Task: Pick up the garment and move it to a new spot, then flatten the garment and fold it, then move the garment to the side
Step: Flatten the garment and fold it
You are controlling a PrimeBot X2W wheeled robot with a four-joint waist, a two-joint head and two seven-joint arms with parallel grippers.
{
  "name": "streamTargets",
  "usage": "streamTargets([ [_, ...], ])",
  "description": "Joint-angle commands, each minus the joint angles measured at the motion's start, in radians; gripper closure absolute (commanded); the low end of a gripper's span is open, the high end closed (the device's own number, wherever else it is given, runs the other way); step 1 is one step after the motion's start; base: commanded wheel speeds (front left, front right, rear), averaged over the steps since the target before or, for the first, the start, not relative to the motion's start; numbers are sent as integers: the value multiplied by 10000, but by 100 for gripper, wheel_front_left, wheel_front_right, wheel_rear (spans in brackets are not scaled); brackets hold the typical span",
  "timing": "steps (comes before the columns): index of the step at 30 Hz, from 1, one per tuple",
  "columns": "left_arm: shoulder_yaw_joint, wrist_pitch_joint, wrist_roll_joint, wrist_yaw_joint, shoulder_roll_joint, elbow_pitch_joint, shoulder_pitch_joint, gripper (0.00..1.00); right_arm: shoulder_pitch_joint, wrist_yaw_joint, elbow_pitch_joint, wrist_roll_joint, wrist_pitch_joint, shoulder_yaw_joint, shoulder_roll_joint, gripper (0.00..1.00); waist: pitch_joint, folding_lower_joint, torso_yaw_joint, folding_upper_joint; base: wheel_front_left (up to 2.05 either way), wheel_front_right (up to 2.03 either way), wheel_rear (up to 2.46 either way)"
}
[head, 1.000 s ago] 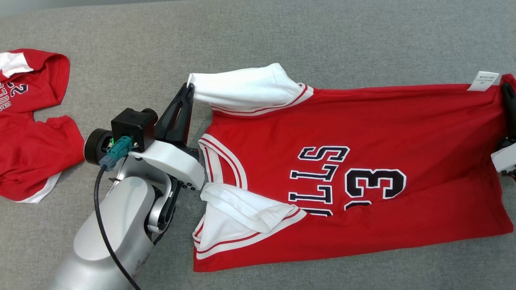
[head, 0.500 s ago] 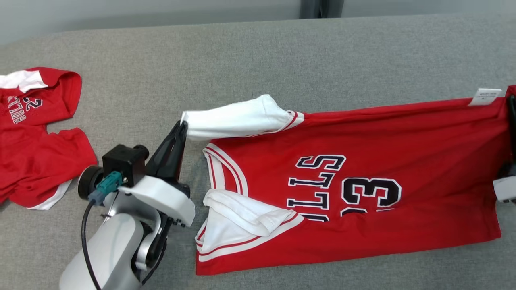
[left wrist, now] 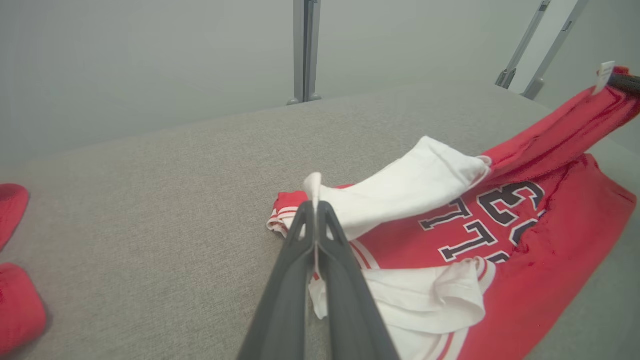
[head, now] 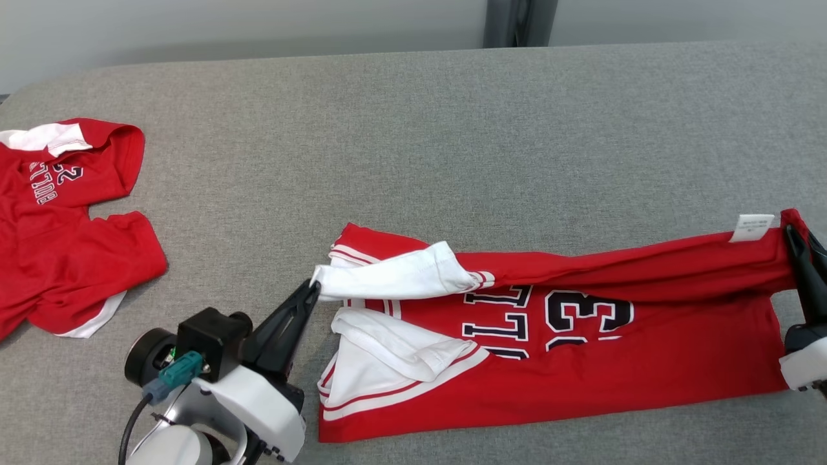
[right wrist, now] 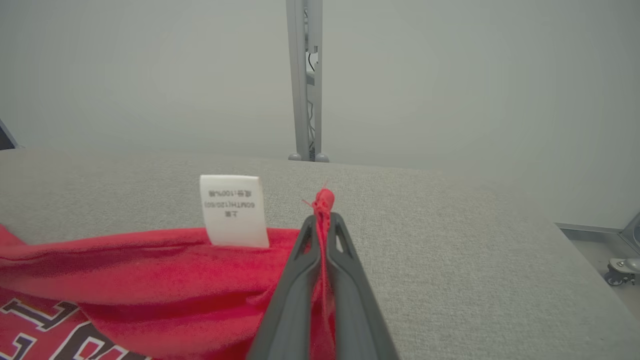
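Left end effector [head: 314, 289] is clamped fully shut on the tip of the upper white sleeve [head: 394, 279] of the red jersey [head: 646, 368]. The two dark fingers are pressed together with only the fabric edge between them. From the left wrist view you can see a bit of white cloth poking out past the closed tips, so it's a proper pinch.

Over on the other side, the right end effector [head: 793, 234] is squeezed shut too, on the far hem corner of the jersey, just beside the white care label [head: 751, 227]. In the right wrist view a little tuft of red fabric sticks up above the fingertips.

As for the jersey, it's on the grey table [head: 413, 129], toward the near right part in the head view. Its far long edge is lifted off the surface and stretched between the two end effectors, and it hangs over the upper part of the dark lettering and number. The rest lies flat, print side up. The lower white sleeve [head: 387, 352] sits crumpled on the jersey's left end, and a bit of striped collar [head: 355, 248] peeks out beyond the held sleeve.

Also there's a second red garment [head: 64, 245] bunched up at the table's left edge, well apart from all this.
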Motion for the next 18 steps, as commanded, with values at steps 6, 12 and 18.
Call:
streamTargets([
  [6, -368, 473, 80, -375, 596, -465, 316, 100, 100, -7, 326, 168, -20, 364, -607, 100, 80, 0, 5, -1, 0, 0, 0],
  [12, -555, 744, 23, -628, 858, -702, 325, 100, 106, -7, 583, 205, -21, 624, -924, 100, 148, 0, 0, -1, 0, 0, 0],
  [18, -840, 1123, 50, -879, 1137, -885, 408, 100, 204, -7, 951, 639, -21, 1221, -1269, 100, 138, 0, -19, -1, 0, 0, 0],
])
